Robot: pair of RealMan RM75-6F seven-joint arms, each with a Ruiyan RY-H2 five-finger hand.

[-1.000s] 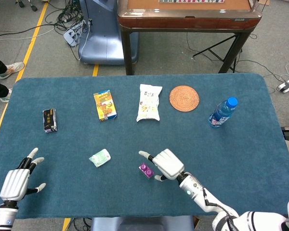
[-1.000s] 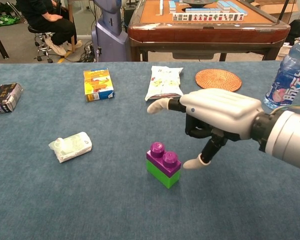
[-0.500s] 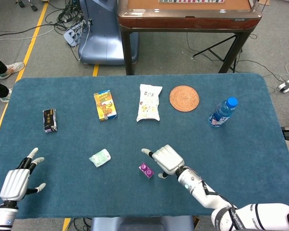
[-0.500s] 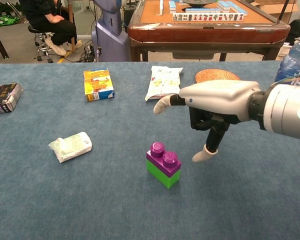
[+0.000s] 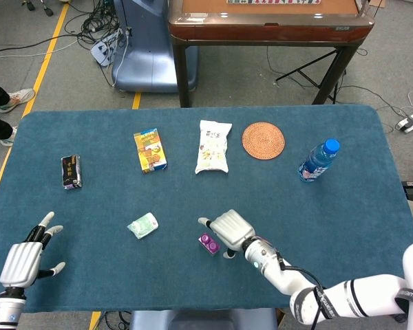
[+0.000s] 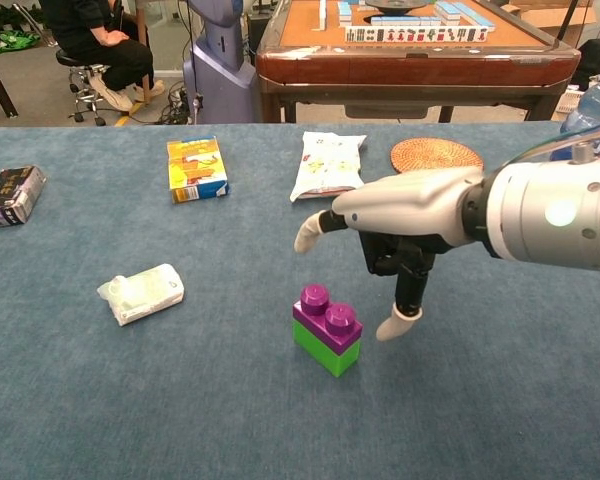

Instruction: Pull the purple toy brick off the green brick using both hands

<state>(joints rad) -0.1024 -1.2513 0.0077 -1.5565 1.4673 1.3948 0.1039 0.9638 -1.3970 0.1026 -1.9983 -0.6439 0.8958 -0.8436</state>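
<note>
The purple brick (image 6: 326,316) sits stacked on the green brick (image 6: 322,349) near the table's front middle; in the head view only the purple brick (image 5: 208,243) top shows clearly. My right hand (image 6: 405,210) hovers just right of and above the stack, palm down, fingers apart, one fingertip (image 6: 390,326) hanging close beside the bricks without clearly touching them. In the head view the right hand (image 5: 228,229) sits right against the stack. My left hand (image 5: 22,260) rests open at the front left corner, far from the bricks.
A white-green packet (image 6: 140,293) lies left of the bricks. Farther back are a yellow box (image 6: 196,168), a white snack bag (image 6: 329,164), a woven coaster (image 6: 435,156), a blue bottle (image 5: 318,160) and a dark packet (image 6: 12,194). The blue table (image 5: 365,206) edge runs close to the front.
My right hand has shifted left toward the brick stack and its wrist has turned, bringing the hanging finger closer to the purple brick. The left hand and the bricks stayed put.
</note>
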